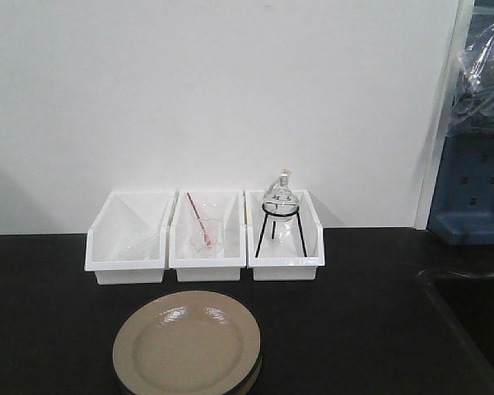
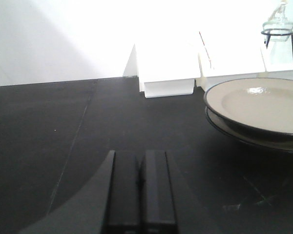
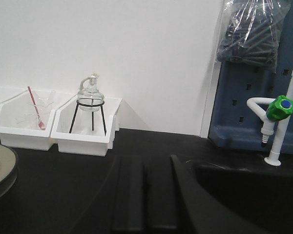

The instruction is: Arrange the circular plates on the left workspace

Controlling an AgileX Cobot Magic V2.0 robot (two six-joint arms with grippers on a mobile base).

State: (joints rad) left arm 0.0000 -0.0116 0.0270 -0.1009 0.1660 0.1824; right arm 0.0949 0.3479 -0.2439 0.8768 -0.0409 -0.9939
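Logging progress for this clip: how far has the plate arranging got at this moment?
Nothing looks done yet. The two circular plates sit stacked in front of the white bins, top plate on the lower one. Nothing is in hand: the left gripper and right gripper are both shut and empty above the black countertop. Separating and laying out both plates remains.

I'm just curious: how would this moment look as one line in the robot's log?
plates: stacked, front of bins | left gripper: shut, empty, left of the stack | right gripper: shut, empty, by sink
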